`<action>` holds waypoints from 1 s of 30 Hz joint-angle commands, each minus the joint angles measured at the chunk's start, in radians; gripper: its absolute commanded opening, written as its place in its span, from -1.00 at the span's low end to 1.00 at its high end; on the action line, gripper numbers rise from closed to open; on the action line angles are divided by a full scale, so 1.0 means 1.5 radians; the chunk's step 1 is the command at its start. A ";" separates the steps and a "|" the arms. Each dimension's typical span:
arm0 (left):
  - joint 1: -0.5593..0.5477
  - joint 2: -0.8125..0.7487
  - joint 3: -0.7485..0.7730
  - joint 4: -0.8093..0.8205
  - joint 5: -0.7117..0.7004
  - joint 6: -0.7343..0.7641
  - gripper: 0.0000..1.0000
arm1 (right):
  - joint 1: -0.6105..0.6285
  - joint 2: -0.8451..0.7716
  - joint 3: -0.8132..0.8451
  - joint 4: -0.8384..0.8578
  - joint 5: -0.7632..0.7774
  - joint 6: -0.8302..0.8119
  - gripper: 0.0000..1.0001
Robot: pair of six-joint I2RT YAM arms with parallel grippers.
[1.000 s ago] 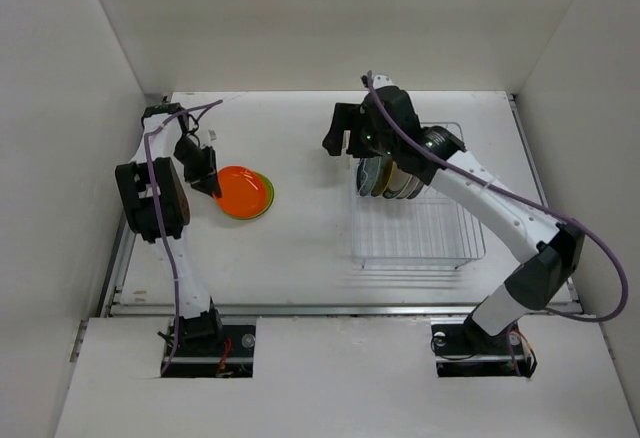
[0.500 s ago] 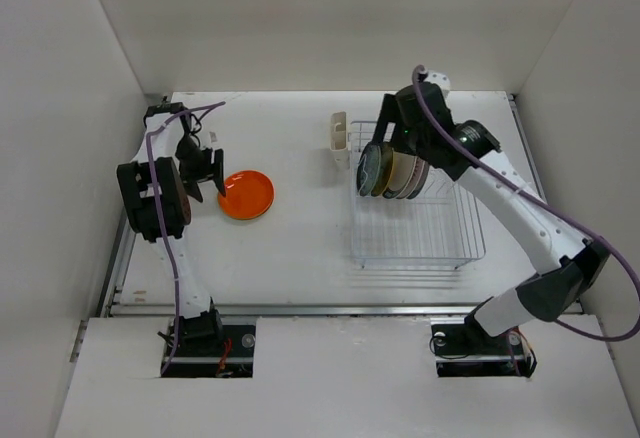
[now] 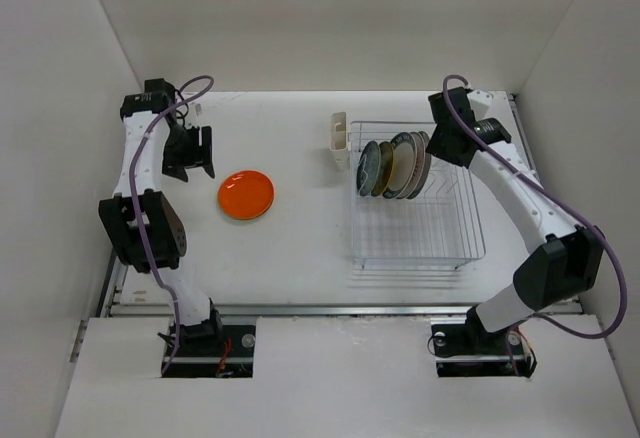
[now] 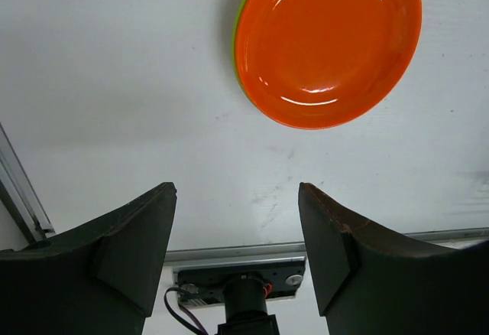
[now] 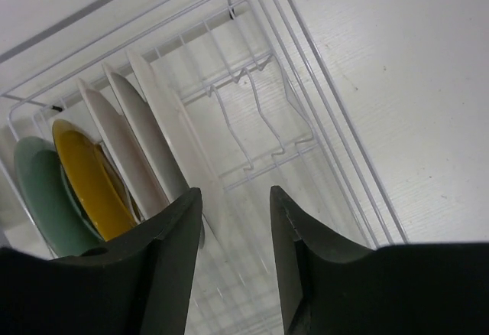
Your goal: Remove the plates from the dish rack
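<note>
An orange plate (image 3: pixel 246 195) lies flat on the table on top of a lime green plate whose rim (image 4: pixel 238 35) shows at its left edge in the left wrist view, where the orange plate (image 4: pixel 328 44) fills the top. My left gripper (image 3: pixel 190 161) (image 4: pixel 237 191) is open and empty, above the table to the left of that stack. The white wire dish rack (image 3: pixel 440 233) holds several plates (image 3: pixel 393 168) upright at its far end. My right gripper (image 3: pixel 437 148) (image 5: pixel 235 194) is open and empty, just right of the outermost white plate (image 5: pixel 164 121). Teal (image 5: pixel 38 197) and yellow (image 5: pixel 88 182) plates stand behind it.
A cream cutlery cup (image 3: pixel 340 130) hangs on the rack's far left corner. The near half of the rack (image 5: pixel 306 82) holds no dishes. White walls close in the table on three sides, and a metal rail (image 4: pixel 229 255) runs along the left edge.
My left gripper let go of the orange plate and drew back left and away from it. My right gripper swung from the rack's left side over the plates to their right side.
</note>
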 commanded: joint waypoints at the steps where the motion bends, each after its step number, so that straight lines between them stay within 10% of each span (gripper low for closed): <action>1: 0.000 -0.026 -0.031 -0.011 -0.023 -0.005 0.24 | -0.002 0.005 -0.016 0.049 -0.007 -0.013 -0.07; 19: 0.000 -0.026 -0.051 -0.004 -0.030 0.002 0.24 | -0.008 -0.015 -0.084 0.090 -0.055 -0.031 0.11; 25: 0.000 -0.026 -0.058 -0.004 -0.030 0.002 0.24 | -0.008 0.018 -0.103 0.136 -0.070 -0.046 -0.12; 30: 0.000 -0.026 -0.065 0.002 -0.030 0.002 0.24 | -0.014 0.041 -0.097 0.143 -0.074 -0.063 -0.78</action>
